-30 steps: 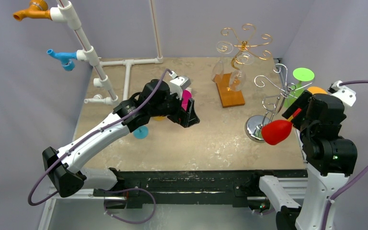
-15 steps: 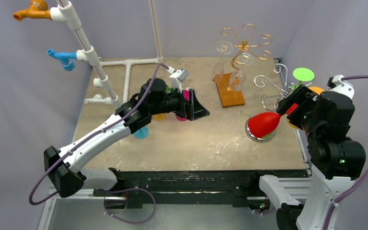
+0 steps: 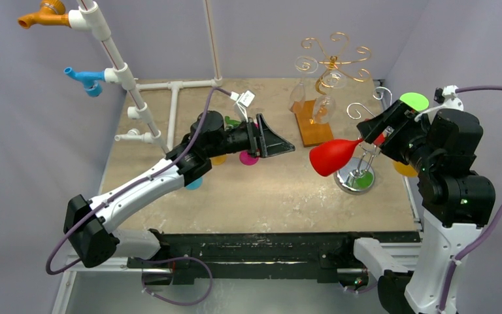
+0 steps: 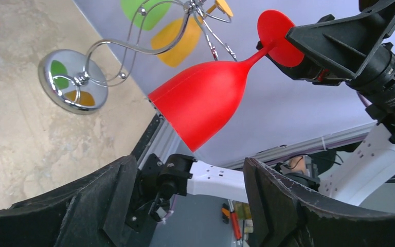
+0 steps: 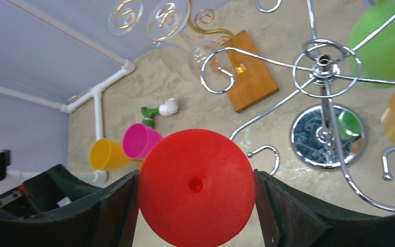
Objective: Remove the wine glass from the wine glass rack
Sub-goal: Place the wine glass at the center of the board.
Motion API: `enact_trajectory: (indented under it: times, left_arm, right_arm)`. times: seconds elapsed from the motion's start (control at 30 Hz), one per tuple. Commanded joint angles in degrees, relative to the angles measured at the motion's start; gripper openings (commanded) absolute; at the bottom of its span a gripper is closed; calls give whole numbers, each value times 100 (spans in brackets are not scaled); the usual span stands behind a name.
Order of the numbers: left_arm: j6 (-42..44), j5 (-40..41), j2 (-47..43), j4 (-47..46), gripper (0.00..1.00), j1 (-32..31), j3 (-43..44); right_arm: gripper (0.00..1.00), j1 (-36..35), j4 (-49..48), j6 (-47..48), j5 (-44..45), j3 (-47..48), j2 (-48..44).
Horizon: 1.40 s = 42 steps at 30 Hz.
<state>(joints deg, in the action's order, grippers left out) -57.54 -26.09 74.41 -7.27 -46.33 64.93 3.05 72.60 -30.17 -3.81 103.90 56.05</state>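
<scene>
Glass: there it is, the red glass (image 3: 330, 157) is out in the air just left of the rack (image 3: 346, 175). It lies nearly on its side, bowl leading away from the rack and foot trailing back toward it.
Hooks: it looks free of every hook. In the top view the stem passes close by one chrome arm, and I cannot tell whether they touch.
Right gripper: the right gripper (image 3: 374, 135) is clamped on the foot, and its wrist view shows the red disc filling the gap between both fingers (image 5: 115, 206).
Just changed: a second ago the glass hung low at the rack's near right, bowl down. It has since swept up and across the rack's front to the left side.
Left gripper: the left gripper (image 3: 273, 139) sits well left of the rack, jaws apart and empty. It has swung round from pointing down over the pink cup (image 3: 248, 157) to facing the rack, mouth aimed at the bowl.
Gap: bowl and left fingers are apart, open air between them.
Meaning: the lift-off looks as good as done. What remains, I'd judge, is a hand-over to the left or a set-down on the table (image 3: 287, 196).
Still hanging: a green glass (image 3: 413, 101) and an orange glass (image 3: 404, 170) stay on the rack's right side.
Watch: any swing back toward the rack could catch the stem on those arms.
</scene>
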Motion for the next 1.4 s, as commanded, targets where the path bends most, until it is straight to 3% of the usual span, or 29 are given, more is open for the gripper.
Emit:
enact_trajectory:
  times: [0.0, 0.43, 0.8, 1.23, 1.3, 1.37]
  left_arm:
    - [-716, -326, 123, -1082, 79, -27, -182]
    - [-2405, -538, 273, -3099, 65, 9, -628]
    - [-3663, -433, 463, -4580, 47, 162, -851]
    - [-4418, 108, 548, -5833, 9, 255, -1262]
    - [-4349, 91, 573, -5790, 1, 256, -1233]
    - [-4138, 26, 530, -5479, 0, 248, -1163]
  right_arm:
    - [46, 12, -628, -347, -703, 169, 67]
    - [47, 12, -1707, -1083, -1599, -330, 34]
    - [48, 12, -2779, -1647, -2024, -1014, -155]
    - [50, 12, -3438, -1926, -2156, -1573, -390]
    - [59, 12, -3503, -1922, -2198, -1636, -417]
    - [80, 12, -3533, -1903, -2211, -1663, -436]
